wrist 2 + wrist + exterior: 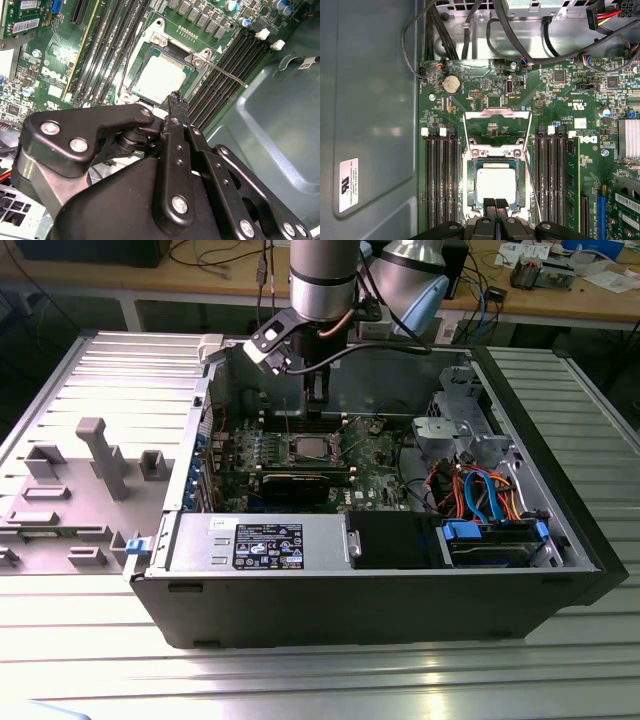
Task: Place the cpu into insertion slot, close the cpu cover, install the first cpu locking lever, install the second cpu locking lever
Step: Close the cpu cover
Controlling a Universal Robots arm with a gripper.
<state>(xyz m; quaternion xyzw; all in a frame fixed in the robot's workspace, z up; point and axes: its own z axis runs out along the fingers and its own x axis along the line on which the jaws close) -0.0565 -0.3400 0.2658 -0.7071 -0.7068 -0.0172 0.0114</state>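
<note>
Computer case [380, 610] lies open on the ribbed surface [300, 680]. Its green board [560, 100] carries memory slots [442, 180] flanking the insertion slot [475, 190]. The cpu cover [496, 116] stands raised, the cpu [496, 182] sits seated, and the claw [495, 202], pinched narrow, hovers over its edge.

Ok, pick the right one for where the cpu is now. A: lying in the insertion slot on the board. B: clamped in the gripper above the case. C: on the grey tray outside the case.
A: in the first wrist view the cpu lies flat in the insertion slot, between the memory slots, with the gripper shut at its edge.
</note>
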